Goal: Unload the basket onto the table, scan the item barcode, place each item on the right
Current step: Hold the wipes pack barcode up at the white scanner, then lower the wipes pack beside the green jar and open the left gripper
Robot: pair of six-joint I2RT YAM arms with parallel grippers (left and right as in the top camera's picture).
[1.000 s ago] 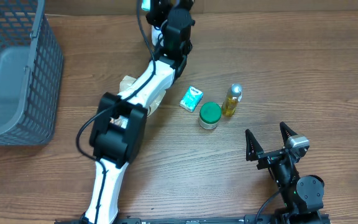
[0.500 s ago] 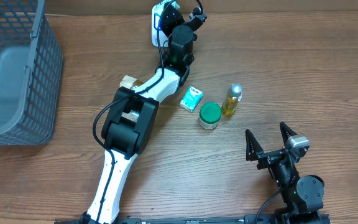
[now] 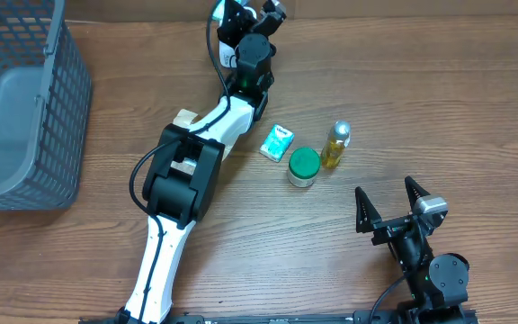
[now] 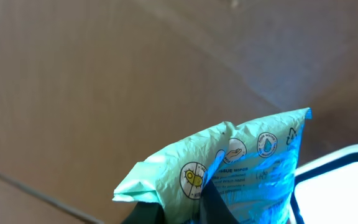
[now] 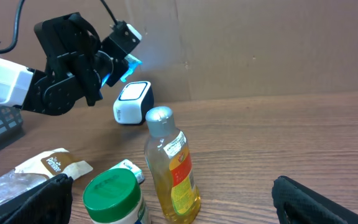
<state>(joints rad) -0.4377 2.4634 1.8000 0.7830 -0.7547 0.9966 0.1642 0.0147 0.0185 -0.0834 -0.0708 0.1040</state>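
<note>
While it is pinched at its lower end by the closed left gripper (image 4: 188, 211), the mint-green wipes packet (image 4: 247, 162) hangs in the air at the far edge of the table (image 3: 475, 99), above the white scanner (image 5: 132, 102) (the packet's printed icons face the wrist camera). Whether a barcode faces the scanner is hard to tell. Toward the table's middle, a small teal box (image 3: 277, 142), a green-lidded jar (image 3: 304, 166) and a yellow bottle (image 3: 335, 146) sit close together. A grey basket (image 3: 25, 108) sits at the left edge. Near the front edge, the right gripper (image 3: 389, 205) rests with jaws wide apart, holding nothing.
</note>
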